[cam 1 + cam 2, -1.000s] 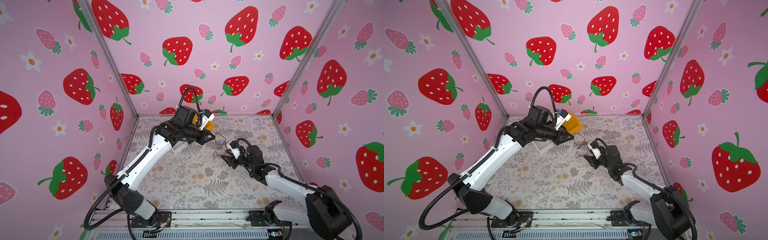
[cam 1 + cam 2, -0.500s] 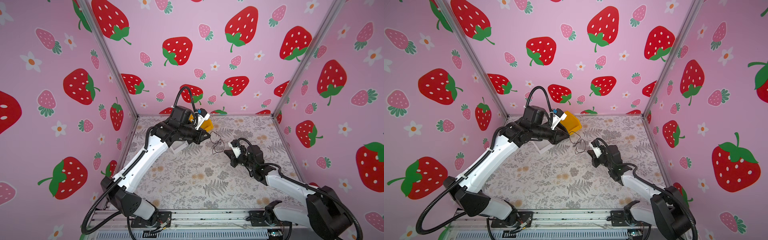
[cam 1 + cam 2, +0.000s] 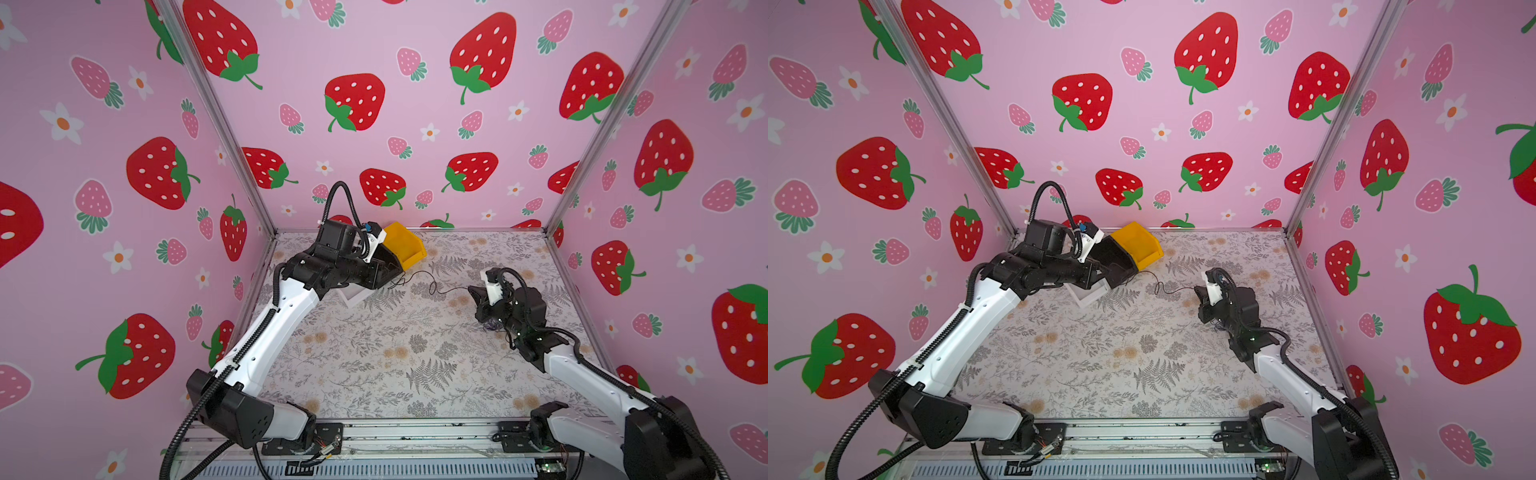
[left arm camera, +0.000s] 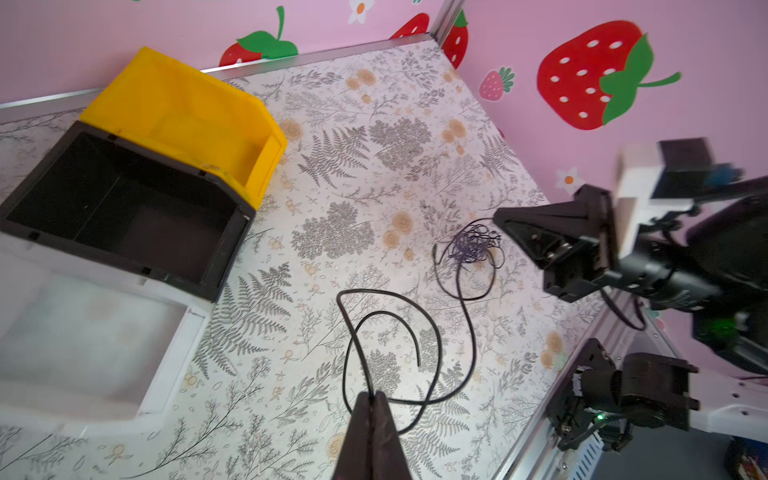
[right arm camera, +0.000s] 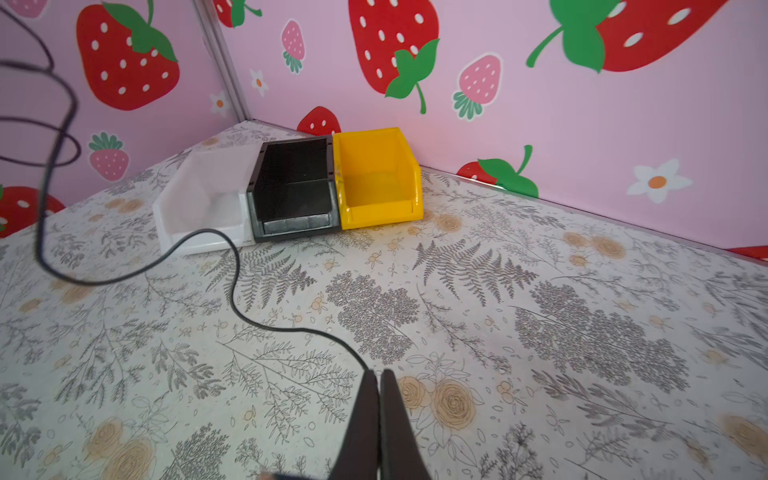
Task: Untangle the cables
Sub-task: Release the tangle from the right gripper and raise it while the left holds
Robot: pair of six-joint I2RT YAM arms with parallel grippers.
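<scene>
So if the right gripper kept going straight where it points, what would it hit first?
Probably the floral table cover: the right gripper looks tilted slightly downward. If it runs level, the yellow plastic bin by the back wall comes first. Depth is unclear.

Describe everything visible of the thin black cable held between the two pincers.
The cable is a very thin, flexible black strand, plastic-coated by its look. It runs slack in curly loops between the shut left pincer and the shut right pincer, each pinching it. In the left wrist view it seems to run on into a small dark-purplish tangle lying on the floral table.
</scene>
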